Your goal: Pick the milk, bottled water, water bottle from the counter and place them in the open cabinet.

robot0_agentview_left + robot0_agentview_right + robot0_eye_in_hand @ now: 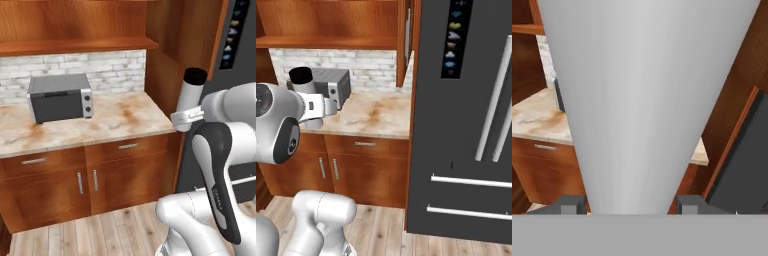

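You have the water bottle [190, 97] in the gripper [186, 117], with the jaws clamped on the lower part of its body, as the hand view shows with the silver wall [647, 100] rising between the two fingertips [572, 204]. The bottle stands close to upright, black cap up, carried in the air out in front of the stone top [115, 120] that holds the toaster oven [60, 96]. It hangs below the level of the cabinet shelf [75, 45].

Treat the bottle as stiff and smooth. A metal cylinder will not give under the jaws, so the hold depends on friction alone, and it looks likely to slip or twist if you swing fast. It is tall, and your hold sits low on it, so the top will probably lean during quick turns. Keep it upright and move steadily.

You still need to lift it clear of the shelf edge before moving in. Watch the cap against the wooden side panel [165, 75] nearby.
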### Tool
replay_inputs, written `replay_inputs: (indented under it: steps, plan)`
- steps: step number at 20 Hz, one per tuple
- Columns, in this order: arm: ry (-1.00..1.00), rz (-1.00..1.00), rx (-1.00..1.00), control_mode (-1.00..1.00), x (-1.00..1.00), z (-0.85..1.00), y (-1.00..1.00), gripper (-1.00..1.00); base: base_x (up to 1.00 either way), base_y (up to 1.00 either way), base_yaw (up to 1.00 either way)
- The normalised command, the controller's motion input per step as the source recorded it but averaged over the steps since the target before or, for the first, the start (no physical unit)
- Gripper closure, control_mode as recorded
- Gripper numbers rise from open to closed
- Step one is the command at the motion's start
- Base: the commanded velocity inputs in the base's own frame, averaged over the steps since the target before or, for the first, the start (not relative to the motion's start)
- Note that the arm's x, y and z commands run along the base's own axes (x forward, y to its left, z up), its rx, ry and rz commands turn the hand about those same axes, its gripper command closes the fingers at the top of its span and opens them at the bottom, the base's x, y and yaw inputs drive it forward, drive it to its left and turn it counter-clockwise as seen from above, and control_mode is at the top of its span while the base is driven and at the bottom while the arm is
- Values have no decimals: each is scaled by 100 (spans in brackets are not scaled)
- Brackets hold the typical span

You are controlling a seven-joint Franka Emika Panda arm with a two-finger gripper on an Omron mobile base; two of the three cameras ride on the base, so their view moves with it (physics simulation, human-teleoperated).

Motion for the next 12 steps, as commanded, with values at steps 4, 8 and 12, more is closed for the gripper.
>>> replay_inputs:
  steps: [4,8,12]
  plan:
    - [0,0,0,100,0,0,0,100,49,39,0]
    - [0,0,0,100,0,0,0,100,58,38,0]
    - [0,0,0,100,0,0,0,100,54,34,0]
